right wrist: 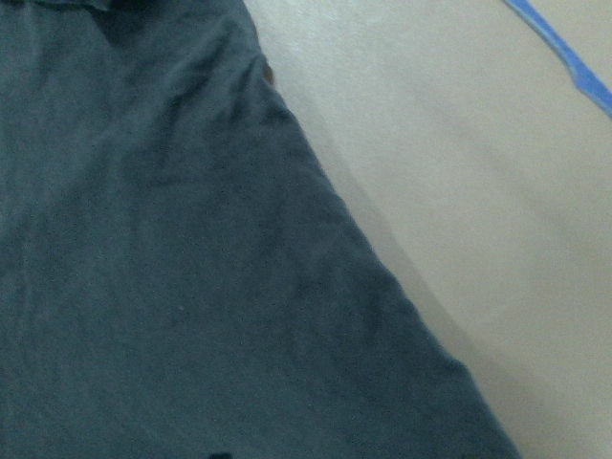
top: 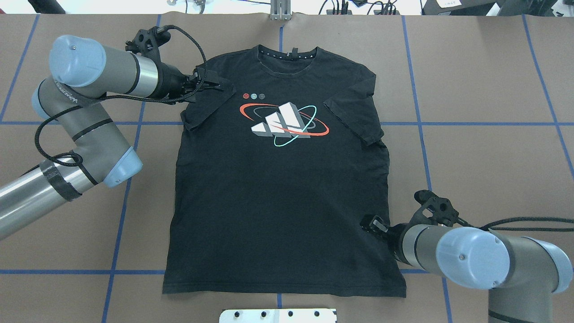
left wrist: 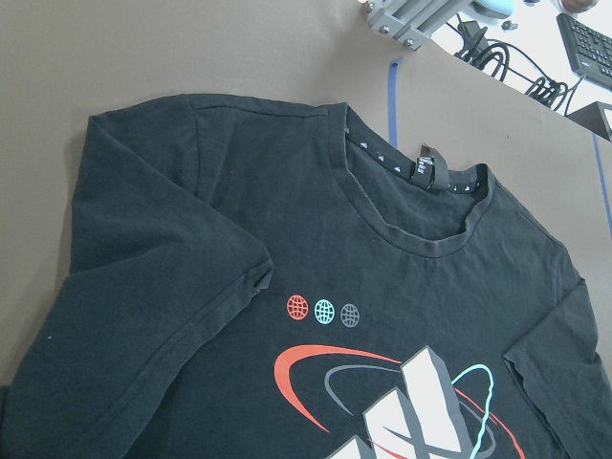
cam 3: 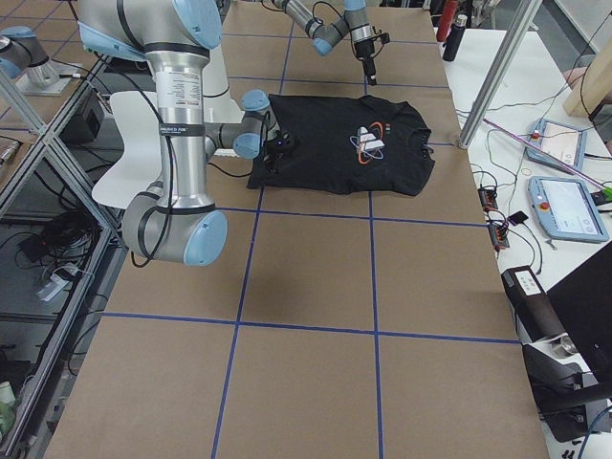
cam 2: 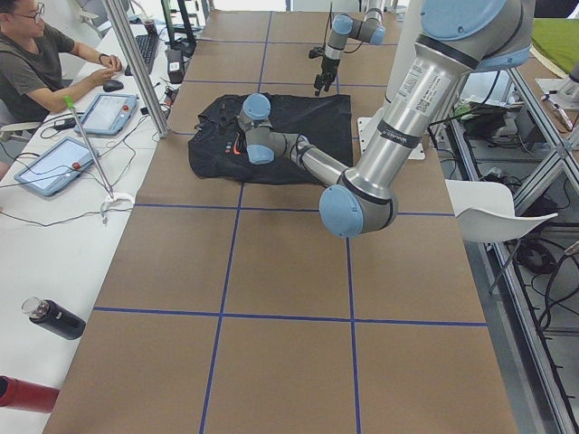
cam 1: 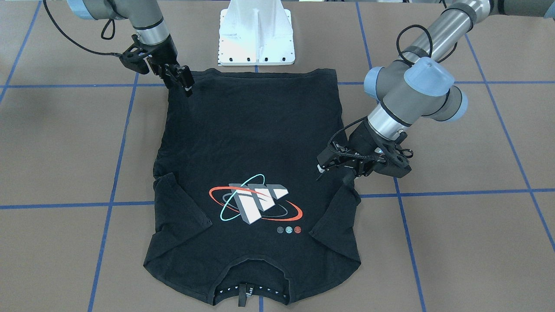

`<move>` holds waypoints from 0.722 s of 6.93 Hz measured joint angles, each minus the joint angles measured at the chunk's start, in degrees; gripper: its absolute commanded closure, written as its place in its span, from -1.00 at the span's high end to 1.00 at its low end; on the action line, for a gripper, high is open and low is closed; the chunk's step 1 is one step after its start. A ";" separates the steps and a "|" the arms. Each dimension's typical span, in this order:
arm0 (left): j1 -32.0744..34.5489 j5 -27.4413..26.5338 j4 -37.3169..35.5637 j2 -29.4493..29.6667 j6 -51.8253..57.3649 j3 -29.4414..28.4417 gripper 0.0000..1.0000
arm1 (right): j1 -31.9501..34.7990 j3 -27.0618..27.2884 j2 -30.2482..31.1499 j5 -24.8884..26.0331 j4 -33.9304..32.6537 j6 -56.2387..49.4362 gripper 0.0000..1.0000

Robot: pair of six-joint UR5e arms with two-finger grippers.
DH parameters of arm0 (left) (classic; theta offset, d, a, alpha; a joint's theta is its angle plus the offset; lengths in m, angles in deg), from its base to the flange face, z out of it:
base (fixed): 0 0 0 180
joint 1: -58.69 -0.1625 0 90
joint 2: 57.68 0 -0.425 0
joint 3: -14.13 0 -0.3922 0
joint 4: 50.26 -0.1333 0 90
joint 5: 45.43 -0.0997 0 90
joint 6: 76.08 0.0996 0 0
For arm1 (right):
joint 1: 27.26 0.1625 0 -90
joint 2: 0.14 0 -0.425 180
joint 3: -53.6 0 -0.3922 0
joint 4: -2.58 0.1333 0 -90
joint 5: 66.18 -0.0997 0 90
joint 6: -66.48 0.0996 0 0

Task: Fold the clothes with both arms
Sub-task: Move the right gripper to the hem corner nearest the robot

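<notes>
The black T-shirt [top: 278, 188] lies flat and front up on the brown table, its logo [top: 284, 120] showing and its collar away from the robot's base. Both sleeves are folded in over the chest. My left gripper [top: 217, 84] hovers over the folded sleeve by the collar, jaws apart and holding nothing; it also shows in the front-facing view [cam 1: 333, 171]. The left wrist view shows the sleeve [left wrist: 163, 287] lying flat. My right gripper [top: 372, 223] sits low at the shirt's side edge near the hem, jaws apparently apart; it also shows in the front-facing view [cam 1: 184, 82]. The right wrist view shows that edge [right wrist: 363, 258] up close.
The white pedestal base [cam 1: 256, 34] stands just behind the hem. Blue tape lines cross the brown table [top: 484, 157]. In the exterior left view an operator [cam 2: 36, 63] sits at a side bench with tablets, and bottles [cam 2: 54, 318] lie there.
</notes>
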 measured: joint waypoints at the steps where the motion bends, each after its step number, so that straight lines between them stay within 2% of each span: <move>1: 0.00 -0.03 0.00 0.00 0.02 -0.33 1.00 | -3.28 1.16 2.59 1.89 -0.14 1.28 0.53; 3: 0.00 -0.09 0.00 0.00 0.03 -0.57 1.00 | -8.70 1.29 5.24 6.10 -0.20 4.43 0.53; 5: 0.00 -0.10 0.00 0.01 0.03 -0.72 1.00 | -11.20 0.67 5.70 7.09 -0.23 7.41 0.53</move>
